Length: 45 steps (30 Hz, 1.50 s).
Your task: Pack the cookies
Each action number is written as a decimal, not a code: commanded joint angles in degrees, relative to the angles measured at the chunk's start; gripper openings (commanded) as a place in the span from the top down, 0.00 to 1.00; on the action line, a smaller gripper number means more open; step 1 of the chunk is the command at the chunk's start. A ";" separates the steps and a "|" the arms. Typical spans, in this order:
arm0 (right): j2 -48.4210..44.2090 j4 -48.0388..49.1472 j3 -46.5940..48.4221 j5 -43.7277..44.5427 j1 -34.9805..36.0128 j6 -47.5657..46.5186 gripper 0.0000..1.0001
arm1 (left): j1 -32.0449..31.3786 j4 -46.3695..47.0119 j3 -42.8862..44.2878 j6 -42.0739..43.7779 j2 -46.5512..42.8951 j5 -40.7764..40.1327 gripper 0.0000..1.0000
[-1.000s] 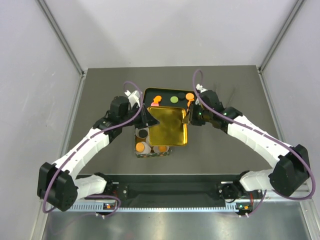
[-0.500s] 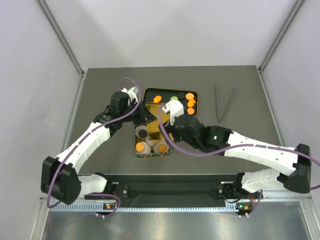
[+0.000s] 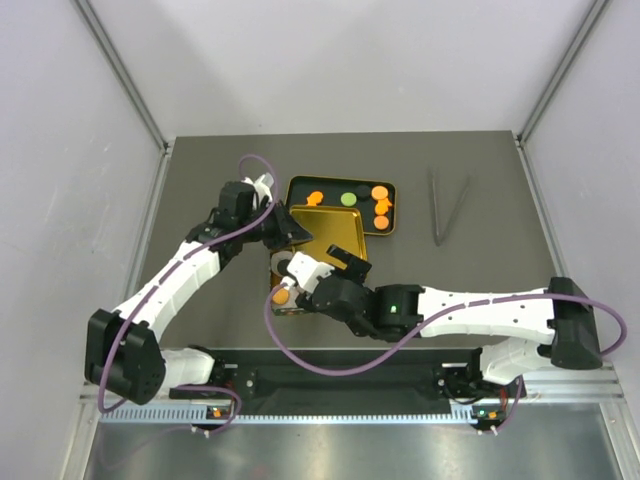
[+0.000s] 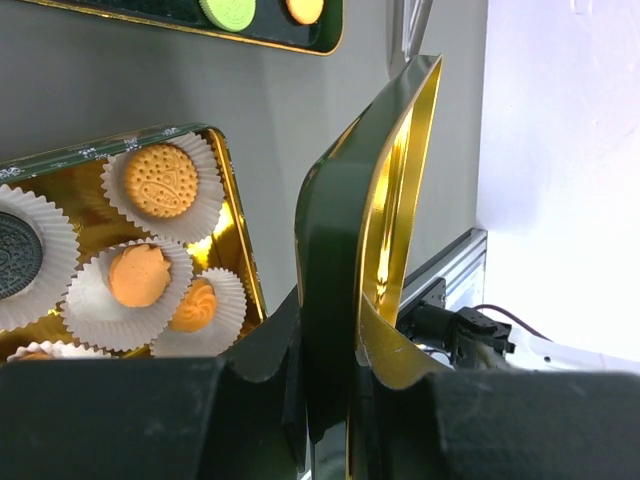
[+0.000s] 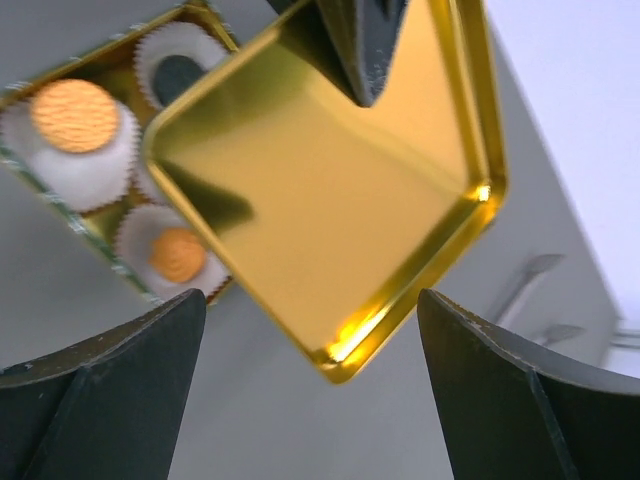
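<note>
Loose cookies, orange and one green, lie in a dark flat tray at the back. More cookies sit in white paper cups in a gold tin, which the right arm partly covers in the top view. My left gripper is shut on the edge of the tin's lid, green outside and gold inside, and holds it tilted up over the tin. My right gripper is open just in front of the lid's near corner, with nothing between its fingers.
Metal tongs lie on the dark table at the back right. The right arm stretches across the front of the table. Grey walls close in the left, right and back sides.
My right arm has let go of the lid's right edge, opened, and swung round to the front of the lid. My left gripper kept hold of the lid.
</note>
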 commanded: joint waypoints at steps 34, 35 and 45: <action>6.20 48.70 -8.74 25.43 2.39 -42.51 1.00 | 7.77 8.24 1.54 -5.21 -7.58 11.88 0.18; 5.58 43.00 -6.12 24.64 2.39 -36.05 1.00 | 9.27 6.05 2.16 -4.58 -8.10 11.01 0.14; 0.48 -4.24 10.68 -4.17 -0.77 -0.32 1.00 | 18.86 -0.21 7.44 1.31 -14.44 -6.67 0.09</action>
